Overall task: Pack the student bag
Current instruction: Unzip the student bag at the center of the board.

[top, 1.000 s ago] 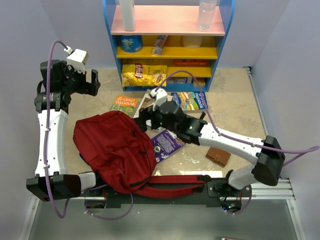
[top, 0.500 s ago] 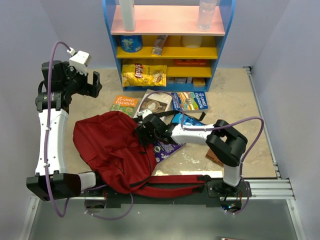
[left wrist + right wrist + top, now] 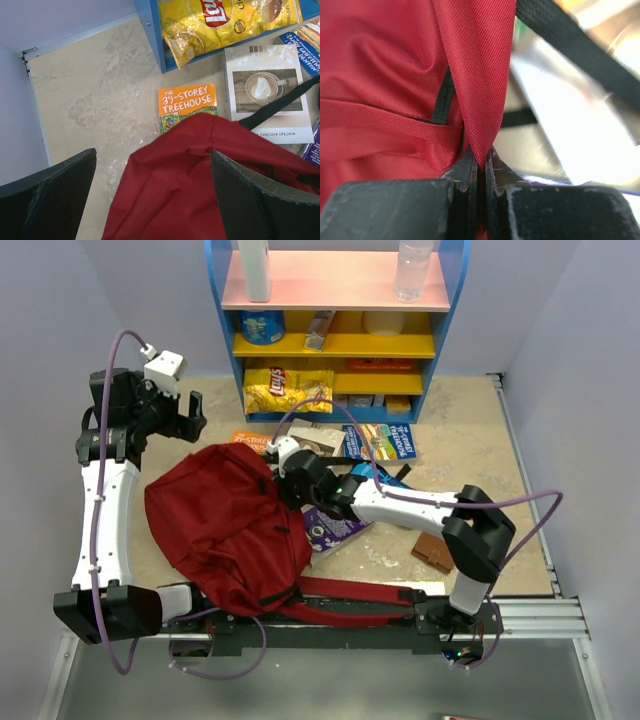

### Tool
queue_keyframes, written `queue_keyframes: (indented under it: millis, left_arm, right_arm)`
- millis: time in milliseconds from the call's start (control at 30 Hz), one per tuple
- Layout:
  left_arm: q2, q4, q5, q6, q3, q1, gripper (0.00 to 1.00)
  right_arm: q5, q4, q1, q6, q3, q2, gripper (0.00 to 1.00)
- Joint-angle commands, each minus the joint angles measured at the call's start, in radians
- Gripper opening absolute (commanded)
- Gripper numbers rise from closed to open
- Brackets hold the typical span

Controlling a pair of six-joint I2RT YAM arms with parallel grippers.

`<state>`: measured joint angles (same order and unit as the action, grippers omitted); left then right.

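The student bag [image 3: 225, 525] is a big dark-red backpack lying at the left of the table, with its red straps trailing along the near edge. My right gripper [image 3: 283, 483] is at the bag's far right edge. In the right wrist view this gripper [image 3: 481, 162] is shut on a fold of the bag's red fabric [image 3: 485, 75], beside a black webbing strip. My left gripper [image 3: 190, 410] hangs above the bag's far left corner. In the left wrist view it [image 3: 152, 152] stands open, with the bag [image 3: 200, 190] below and nothing held.
An orange Treehouse book [image 3: 187, 102], a white coffee book [image 3: 267, 92] and a blue book [image 3: 385, 440] lie behind the bag. A purple book [image 3: 330, 530] lies under my right arm, a brown wallet [image 3: 435, 552] to its right. The blue shelf [image 3: 340, 340] with a chips bag [image 3: 288, 388] stands at the back.
My right gripper came down to the bag, closed on its fabric edge and drew it toward the back. The bag now bunches up over part of the orange book. The left gripper stayed open.
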<state>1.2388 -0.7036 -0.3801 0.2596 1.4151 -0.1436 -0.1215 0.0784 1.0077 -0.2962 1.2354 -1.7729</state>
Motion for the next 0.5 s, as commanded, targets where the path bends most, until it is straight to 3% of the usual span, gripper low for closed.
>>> queue_keyframes:
  millis: [0,167,333,467]
  left_arm:
    - [-0.044,0.033,-0.055,0.049,0.01,-0.005,1.0]
    - [-0.056,0.009,-0.232,0.101,-0.018,-0.005,1.0]
    - [-0.07,0.006,-0.405,0.214,-0.151,-0.002,1.0]
    - [-0.049,0.009,-0.44,0.319,-0.232,0.015,1.0]
  right_arm:
    - [-0.136,-0.028,0.0,0.155,0.148,0.113,0.0]
    - [-0.089,0.015,-0.069,0.172,0.154,0.064,0.0]
    - [-0.049,-0.015,-0.112,0.095,0.079,0.024,0.0]
    - [0.083,-0.064,-0.11,0.006,0.015,0.033,0.0]
